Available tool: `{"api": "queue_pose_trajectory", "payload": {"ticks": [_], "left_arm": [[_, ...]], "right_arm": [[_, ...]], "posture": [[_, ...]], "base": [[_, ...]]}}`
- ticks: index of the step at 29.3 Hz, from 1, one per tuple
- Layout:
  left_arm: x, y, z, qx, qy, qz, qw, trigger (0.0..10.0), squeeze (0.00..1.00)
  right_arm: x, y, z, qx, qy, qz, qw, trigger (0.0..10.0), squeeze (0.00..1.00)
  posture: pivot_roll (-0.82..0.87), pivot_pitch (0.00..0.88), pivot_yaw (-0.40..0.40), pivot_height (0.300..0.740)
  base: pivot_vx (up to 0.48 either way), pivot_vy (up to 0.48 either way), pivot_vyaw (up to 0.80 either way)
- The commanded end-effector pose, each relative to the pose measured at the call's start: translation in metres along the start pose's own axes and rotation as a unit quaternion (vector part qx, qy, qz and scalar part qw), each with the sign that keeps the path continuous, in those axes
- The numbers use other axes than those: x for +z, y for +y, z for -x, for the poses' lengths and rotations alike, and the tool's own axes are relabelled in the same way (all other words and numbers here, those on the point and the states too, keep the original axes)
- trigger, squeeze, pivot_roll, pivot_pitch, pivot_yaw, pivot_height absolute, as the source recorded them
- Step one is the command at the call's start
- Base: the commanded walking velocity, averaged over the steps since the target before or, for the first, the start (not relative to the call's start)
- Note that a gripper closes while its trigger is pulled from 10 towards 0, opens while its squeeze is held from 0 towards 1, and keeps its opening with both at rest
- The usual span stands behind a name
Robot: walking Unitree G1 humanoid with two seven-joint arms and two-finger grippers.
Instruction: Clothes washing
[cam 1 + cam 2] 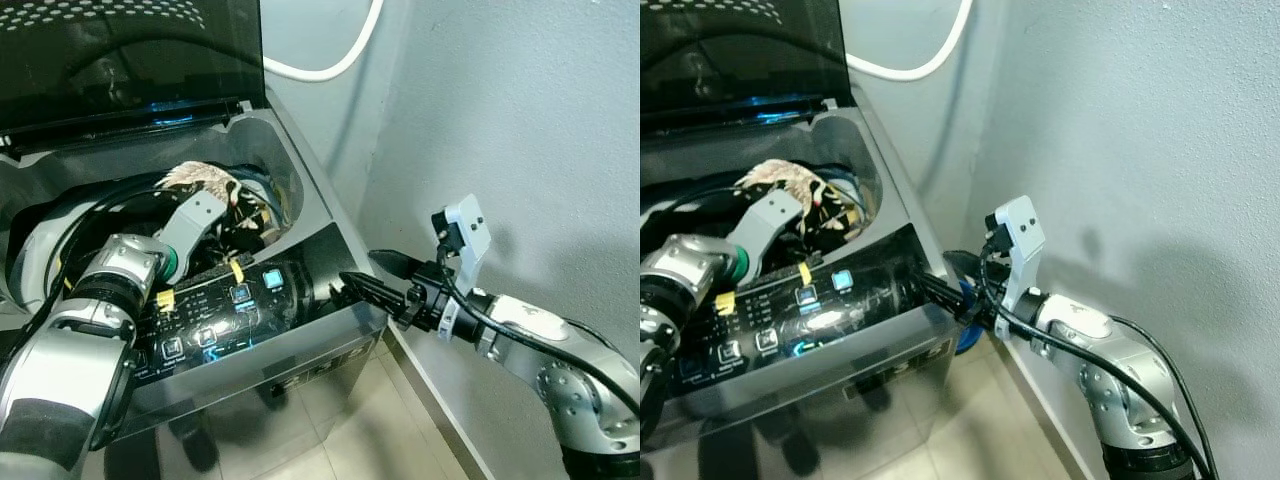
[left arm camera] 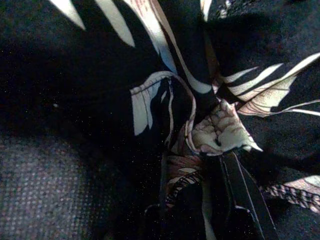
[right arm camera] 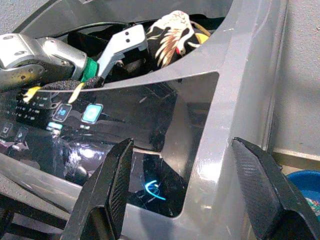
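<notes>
A top-loading washing machine (image 1: 345, 235) stands with its lid (image 1: 130, 60) up. In the drum lies a black garment with a pale leaf and flower print (image 1: 215, 180). My left arm reaches down into the drum. In the left wrist view my left gripper (image 2: 200, 165) is shut on a puckered fold of that garment (image 2: 220, 132). My right gripper (image 1: 362, 270) stands open beside the machine's front right corner, level with the lit control panel (image 1: 230, 300). Nothing is between its fingers (image 3: 112, 192).
A grey wall (image 1: 500, 120) runs close along the machine's right side. A white hose (image 1: 330, 65) loops on the wall behind the lid. A blue basin (image 3: 300, 185) sits on the tiled floor (image 1: 330, 440) by the machine's right front corner.
</notes>
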State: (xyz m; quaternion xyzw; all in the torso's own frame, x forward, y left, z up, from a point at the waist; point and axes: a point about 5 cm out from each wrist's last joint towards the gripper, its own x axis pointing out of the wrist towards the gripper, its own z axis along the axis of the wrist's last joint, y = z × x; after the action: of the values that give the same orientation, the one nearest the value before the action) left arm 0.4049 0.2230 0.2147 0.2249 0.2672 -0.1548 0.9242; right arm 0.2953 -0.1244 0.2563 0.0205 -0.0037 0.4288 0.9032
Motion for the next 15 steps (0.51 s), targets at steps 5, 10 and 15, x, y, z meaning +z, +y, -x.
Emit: {"api": "queue_pose_trajectory", "payload": {"ticks": [5,10,15], "left_arm": [[-0.011,-0.004,-0.007,0.029,-0.022,0.024,0.999,10.0,0.00],[0.040,0.007,0.010,0.045,-0.094,-0.018,0.994,10.0,0.00],[0.093,0.018,0.039,0.049,-0.188,-0.018,0.981,10.0,0.00]], "right_arm": [[-0.001,0.002,-0.003,0.007,0.001,-0.005,1.000,10.0,0.00],[0.001,0.002,-0.005,0.012,-0.005,-0.003,1.000,10.0,0.00],[0.003,0.003,-0.008,0.022,-0.013,-0.003,1.000,10.0,0.00]], "posture": [[-0.12,0.218,-0.022,0.740],[-0.11,0.206,-0.019,0.740],[-0.08,0.196,-0.007,0.740]], "base": [[0.000,0.000,0.00],[0.000,0.000,0.00],[0.000,0.000,0.00]]}}
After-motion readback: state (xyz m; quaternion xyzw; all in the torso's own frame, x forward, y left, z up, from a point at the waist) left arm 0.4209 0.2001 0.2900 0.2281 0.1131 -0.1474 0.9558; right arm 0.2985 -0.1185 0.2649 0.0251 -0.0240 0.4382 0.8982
